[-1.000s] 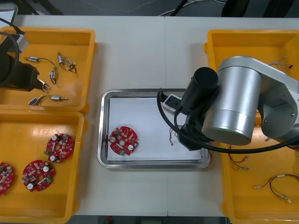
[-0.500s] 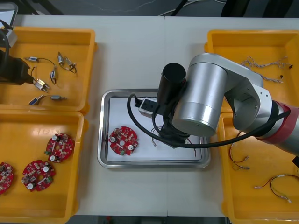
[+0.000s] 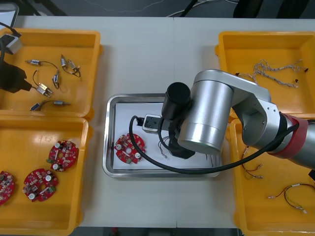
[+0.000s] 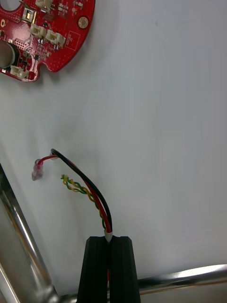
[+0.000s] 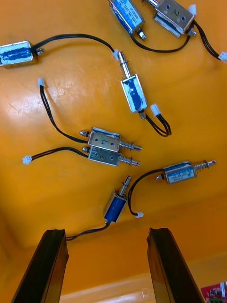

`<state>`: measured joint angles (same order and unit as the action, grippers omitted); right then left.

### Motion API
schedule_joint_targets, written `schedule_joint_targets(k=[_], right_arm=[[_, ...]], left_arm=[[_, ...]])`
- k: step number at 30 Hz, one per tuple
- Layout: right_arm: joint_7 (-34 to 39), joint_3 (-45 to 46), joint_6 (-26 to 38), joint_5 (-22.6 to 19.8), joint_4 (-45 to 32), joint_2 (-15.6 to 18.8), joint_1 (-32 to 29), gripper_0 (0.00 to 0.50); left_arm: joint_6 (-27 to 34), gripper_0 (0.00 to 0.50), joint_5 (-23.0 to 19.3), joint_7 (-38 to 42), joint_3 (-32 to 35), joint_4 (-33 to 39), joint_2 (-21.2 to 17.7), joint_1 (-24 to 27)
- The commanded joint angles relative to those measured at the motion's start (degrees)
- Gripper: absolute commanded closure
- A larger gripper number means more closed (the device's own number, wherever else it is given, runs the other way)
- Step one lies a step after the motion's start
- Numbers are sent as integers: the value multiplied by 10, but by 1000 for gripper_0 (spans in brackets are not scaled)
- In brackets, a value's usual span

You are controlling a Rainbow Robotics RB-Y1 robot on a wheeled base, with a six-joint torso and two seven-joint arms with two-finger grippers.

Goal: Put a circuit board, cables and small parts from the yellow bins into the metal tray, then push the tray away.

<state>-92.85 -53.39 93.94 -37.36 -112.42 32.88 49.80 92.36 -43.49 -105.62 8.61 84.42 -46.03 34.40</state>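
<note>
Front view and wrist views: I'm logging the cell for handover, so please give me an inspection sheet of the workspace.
Surface: light table, yellow bins at both sides.
Job's things: metal tray, white inside, holds one circuit board; more boards in near left bin; small metal parts in far left bin.
Clutter: nothing seen.
Grippers: right gripper over tray, shut on red and yellow cable; left gripper open above the small metal parts.
Cables: white cables in far right bin; red and yellow ones in near right bin.
Surroundings: floor with cables behind the table.
</note>
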Motion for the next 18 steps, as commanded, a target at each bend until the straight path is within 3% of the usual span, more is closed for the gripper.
schedule_joint_targets(k=[1,8,14,18], right_arm=[[-4,-21,-20,15,-1,5,-10,500],[-4,-24,-28,22,19,-4,-16,489],[-4,-24,-39,33,19,-3,-31,477],[-1,-24,-40,27,19,-3,-30,426]], left_arm=[[-26,0,-1,-43,-22,0,-29,29],[-68,0,-5,-81,-76,-7,-41,26],[-92,0,-22,-177,-76,-48,-41,27],[-94,0,-32,-227,-76,-56,-41,26]])
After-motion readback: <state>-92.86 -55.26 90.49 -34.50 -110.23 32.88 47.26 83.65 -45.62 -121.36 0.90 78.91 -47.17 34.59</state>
